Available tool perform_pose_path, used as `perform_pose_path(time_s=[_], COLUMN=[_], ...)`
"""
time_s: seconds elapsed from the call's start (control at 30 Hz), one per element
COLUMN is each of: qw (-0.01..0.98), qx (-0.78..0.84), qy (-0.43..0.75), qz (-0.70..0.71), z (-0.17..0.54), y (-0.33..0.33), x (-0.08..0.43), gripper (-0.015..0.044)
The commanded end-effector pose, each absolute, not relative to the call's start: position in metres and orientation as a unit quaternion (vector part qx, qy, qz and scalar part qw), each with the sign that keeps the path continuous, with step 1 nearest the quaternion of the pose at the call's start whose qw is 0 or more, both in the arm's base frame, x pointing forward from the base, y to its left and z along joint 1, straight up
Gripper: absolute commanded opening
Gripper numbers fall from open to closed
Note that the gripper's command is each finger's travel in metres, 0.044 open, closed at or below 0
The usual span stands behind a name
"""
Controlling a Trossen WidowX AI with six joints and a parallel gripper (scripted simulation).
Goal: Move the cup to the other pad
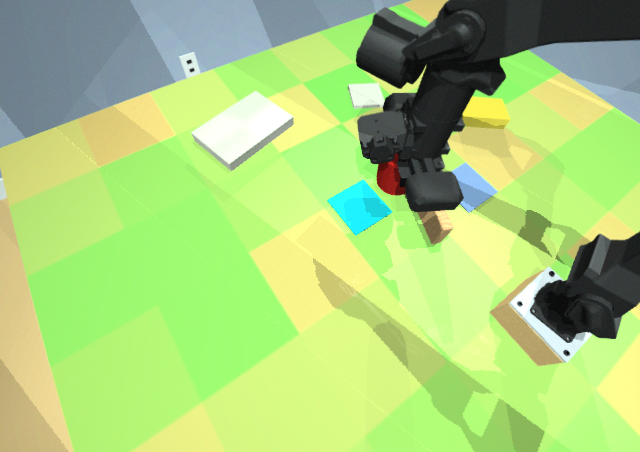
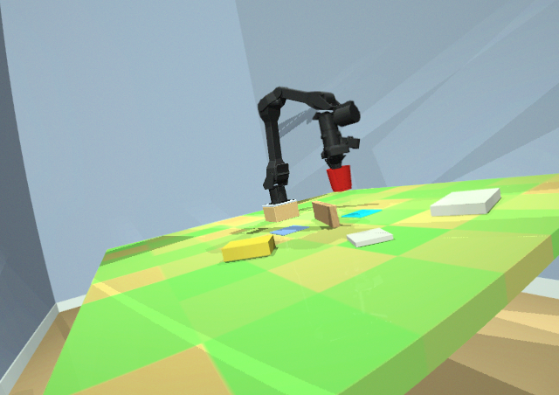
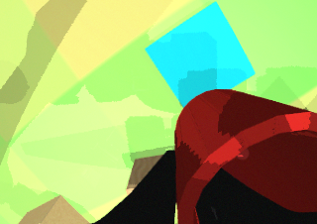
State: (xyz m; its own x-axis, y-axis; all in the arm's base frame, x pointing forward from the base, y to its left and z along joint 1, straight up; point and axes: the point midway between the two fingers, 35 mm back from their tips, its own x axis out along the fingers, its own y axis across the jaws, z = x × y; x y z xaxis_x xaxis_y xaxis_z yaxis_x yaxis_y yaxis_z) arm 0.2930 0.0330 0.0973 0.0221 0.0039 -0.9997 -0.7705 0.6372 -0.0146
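We hold the red cup (image 2: 339,178) by its rim in the closed gripper (image 2: 336,162), high above the bench (image 2: 315,301), upright as far as we can judge. It hangs between the wooden wall (image 2: 326,212) and the cyan pad (image 1: 359,206), not yet over the pad. We should carry it a little more to the left, keep it vertical, lower it slowly, and open only when the base rests flat. The marbles are not visible to us. The bench has green and yellow squares; grey walls stand behind it, with an outlet (image 1: 189,65) on the far wall.
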Motion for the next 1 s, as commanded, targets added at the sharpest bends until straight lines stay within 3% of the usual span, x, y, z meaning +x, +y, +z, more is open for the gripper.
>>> perform_pose_path(time_s=[0.0, 0.97], qw=[0.650, 0.650], qx=[-0.303, -0.302], qy=[0.631, 0.630], qz=[0.297, 0.298], z=[0.100, 0.088], y=[0.041, 0.065], x=[0.301, 0.321], gripper=[0.0000, 0.0000])
